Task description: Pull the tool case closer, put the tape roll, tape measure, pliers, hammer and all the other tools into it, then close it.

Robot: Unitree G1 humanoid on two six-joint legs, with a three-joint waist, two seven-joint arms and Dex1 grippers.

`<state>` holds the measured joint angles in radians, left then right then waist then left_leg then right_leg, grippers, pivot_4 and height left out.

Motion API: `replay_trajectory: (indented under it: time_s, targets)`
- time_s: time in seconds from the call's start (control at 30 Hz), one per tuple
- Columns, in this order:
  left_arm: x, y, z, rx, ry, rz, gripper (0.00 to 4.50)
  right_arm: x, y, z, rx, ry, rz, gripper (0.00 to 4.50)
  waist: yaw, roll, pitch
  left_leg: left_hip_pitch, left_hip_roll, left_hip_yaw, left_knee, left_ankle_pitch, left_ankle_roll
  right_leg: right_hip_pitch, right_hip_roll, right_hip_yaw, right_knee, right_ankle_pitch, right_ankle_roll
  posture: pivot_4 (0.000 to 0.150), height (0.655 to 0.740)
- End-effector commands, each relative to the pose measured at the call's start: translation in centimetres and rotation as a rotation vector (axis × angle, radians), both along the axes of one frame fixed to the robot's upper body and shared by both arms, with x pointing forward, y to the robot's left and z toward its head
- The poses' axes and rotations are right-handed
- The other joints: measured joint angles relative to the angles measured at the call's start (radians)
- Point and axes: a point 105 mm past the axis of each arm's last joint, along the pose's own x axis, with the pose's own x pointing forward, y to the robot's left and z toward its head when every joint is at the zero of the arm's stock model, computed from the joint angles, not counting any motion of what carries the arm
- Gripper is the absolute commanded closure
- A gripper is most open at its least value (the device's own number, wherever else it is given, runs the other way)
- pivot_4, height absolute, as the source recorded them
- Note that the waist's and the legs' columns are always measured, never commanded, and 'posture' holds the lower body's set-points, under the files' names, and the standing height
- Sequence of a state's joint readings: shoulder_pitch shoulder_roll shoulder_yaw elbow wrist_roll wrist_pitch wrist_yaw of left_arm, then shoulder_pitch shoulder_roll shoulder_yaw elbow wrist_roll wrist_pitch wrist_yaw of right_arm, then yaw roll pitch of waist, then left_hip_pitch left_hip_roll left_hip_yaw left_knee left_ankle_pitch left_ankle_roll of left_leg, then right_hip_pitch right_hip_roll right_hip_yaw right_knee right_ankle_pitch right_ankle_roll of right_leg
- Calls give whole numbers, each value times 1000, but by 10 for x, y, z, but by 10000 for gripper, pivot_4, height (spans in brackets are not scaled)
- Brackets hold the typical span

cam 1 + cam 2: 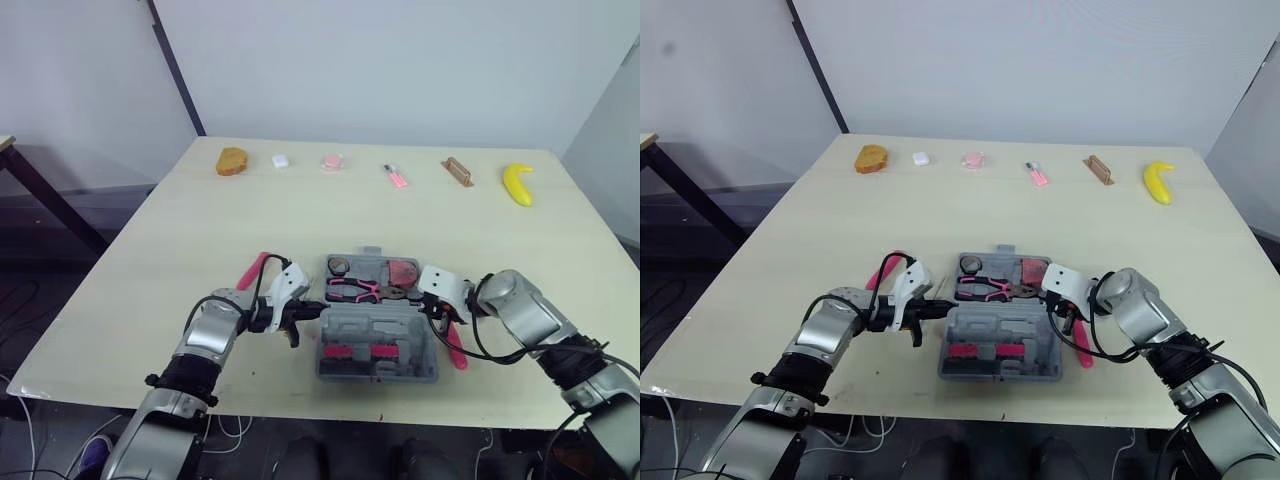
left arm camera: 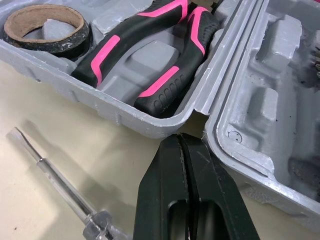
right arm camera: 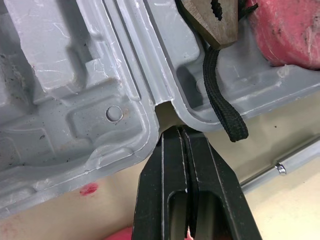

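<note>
1. The tool case lies open on the counter at the lower centre of the head view. Its two halves are stacked up the frame, with the hinge running across between them.
2. The left pincer is clenched on nothing at the left end of that hinge. The right pincer is clenched and empty too, its tips at the notch on the right end.
3. The tape roll, pliers and tape measure sit in the upper half.
4. A screwdriver lies loose just outside the left wall, beside the left pincer.
5. A pink-handled tool lies just right of the case, running down the frame.
6. We judge each arm nearer its own stray tool, and both must open first.
</note>
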<state>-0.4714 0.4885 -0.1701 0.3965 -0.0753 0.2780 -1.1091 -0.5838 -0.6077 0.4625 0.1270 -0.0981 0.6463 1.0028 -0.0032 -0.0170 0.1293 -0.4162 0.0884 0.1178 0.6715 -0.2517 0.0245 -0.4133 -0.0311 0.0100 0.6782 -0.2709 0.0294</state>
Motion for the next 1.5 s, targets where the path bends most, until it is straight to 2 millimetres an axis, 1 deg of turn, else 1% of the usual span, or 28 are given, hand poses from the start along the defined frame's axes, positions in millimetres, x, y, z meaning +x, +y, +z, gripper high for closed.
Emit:
replay_trajectory:
  time_s: [0.03,0.2,0.43,0.87,1.03,1.23,1.5]
  targets:
    - [-5,-19,11,-24,-39,-90,44486,-8,17,14,61,-14,74,44850,0,0,0,0,0,0,0,0,0,0,0,0,0,0,0,1500,7400]
    - [-9,-13,5,9,-12,-90,44486,-14,16,12,62,5,73,44850,-4,0,1,0,0,0,-1,0,0,0,0,0,0,0,0,1500,7400]
    - [-11,-8,3,30,-1,-89,44486,-14,16,11,65,10,69,44850,-8,0,1,0,0,0,-1,0,0,-1,0,0,0,0,0,1500,7400]
    - [-14,-17,-1,11,2,-116,44486,-13,8,11,49,0,45,44850,-7,0,1,0,0,0,-1,0,0,-1,0,0,0,0,0,1500,7400]
    - [-15,-20,-2,4,3,-130,44486,-18,6,12,56,14,43,44850,-4,0,1,0,0,0,-1,0,0,-1,0,0,0,0,0,1500,7400]
    - [-20,-21,-4,2,12,-143,44486,-22,5,11,61,21,35,44850,-6,0,1,0,0,0,-1,0,0,-1,0,0,0,0,0,1500,7400]
    - [-16,-17,-7,16,6,-126,44486,-21,4,10,62,15,24,44850,-6,0,1,0,0,0,-1,0,0,-1,0,0,0,0,0,1500,7400]
